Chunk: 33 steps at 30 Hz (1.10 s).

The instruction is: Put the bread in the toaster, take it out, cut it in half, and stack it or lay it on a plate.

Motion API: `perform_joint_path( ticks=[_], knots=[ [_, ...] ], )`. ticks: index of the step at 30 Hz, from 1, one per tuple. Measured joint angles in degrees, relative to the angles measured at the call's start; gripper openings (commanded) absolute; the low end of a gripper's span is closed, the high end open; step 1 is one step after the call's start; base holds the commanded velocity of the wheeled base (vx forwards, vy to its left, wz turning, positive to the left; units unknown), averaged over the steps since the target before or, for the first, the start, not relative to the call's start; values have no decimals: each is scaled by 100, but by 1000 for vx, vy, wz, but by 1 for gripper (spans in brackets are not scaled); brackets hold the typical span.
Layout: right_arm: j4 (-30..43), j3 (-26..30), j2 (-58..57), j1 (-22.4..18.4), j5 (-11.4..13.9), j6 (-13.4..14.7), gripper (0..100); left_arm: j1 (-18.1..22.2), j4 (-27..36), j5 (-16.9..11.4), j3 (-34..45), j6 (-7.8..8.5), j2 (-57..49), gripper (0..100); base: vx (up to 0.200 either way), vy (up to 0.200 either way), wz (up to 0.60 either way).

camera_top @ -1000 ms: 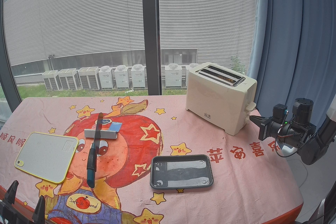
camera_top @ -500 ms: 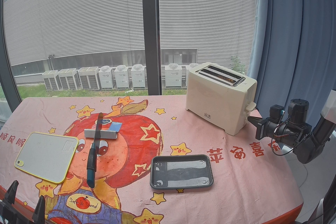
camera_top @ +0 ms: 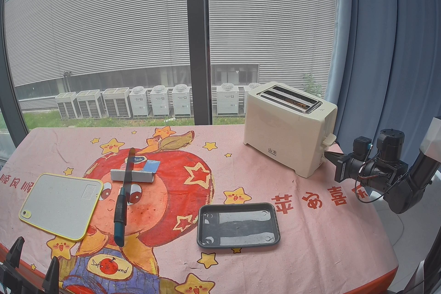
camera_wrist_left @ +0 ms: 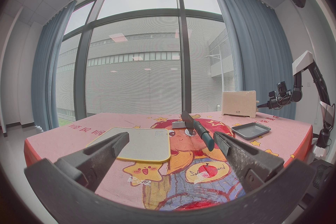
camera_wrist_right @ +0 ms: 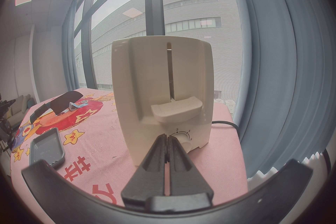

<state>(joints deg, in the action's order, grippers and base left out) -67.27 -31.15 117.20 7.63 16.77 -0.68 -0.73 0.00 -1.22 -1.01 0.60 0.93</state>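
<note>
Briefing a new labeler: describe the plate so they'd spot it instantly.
On the pink tablecloth, look near the front edge, in front of the toaster. The plate is the dark, rimmed rectangular tray with rounded corners, lying flat. The board farther left is pale with a yellow edge, and the knife between them is long and thin.

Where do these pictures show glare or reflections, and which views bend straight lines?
Head view: the tray mirrors bright daylight on its floor. Left wrist view: the window frame bows and the corners go dark. Right wrist view: ceiling-light reflections sit on the glass, and the curtain curves.
</note>
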Motion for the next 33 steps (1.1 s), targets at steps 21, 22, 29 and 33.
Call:
perform_joint_path(
  ticks=[21, 22, 29, 33],
  knots=[
    [-6, 4, 168, 33, -2, -16, 0, 2, 0, 0, 0, 0, 0, 100, 0, 0, 0],
    [-6, 11, 176, 30, -2, -21, 0, 2, 0, 0, 0, 2, 0, 100, 0, 0, 0],
    [-1, 34, 190, 22, -13, -35, 0, 2, 0, -1, 0, 0, 0, 100, 0, 0, 0],
    [-1, 54, 195, 28, -22, -43, 0, 2, 0, 0, 0, 0, 0, 100, 0, 0, 0]
  ],
)
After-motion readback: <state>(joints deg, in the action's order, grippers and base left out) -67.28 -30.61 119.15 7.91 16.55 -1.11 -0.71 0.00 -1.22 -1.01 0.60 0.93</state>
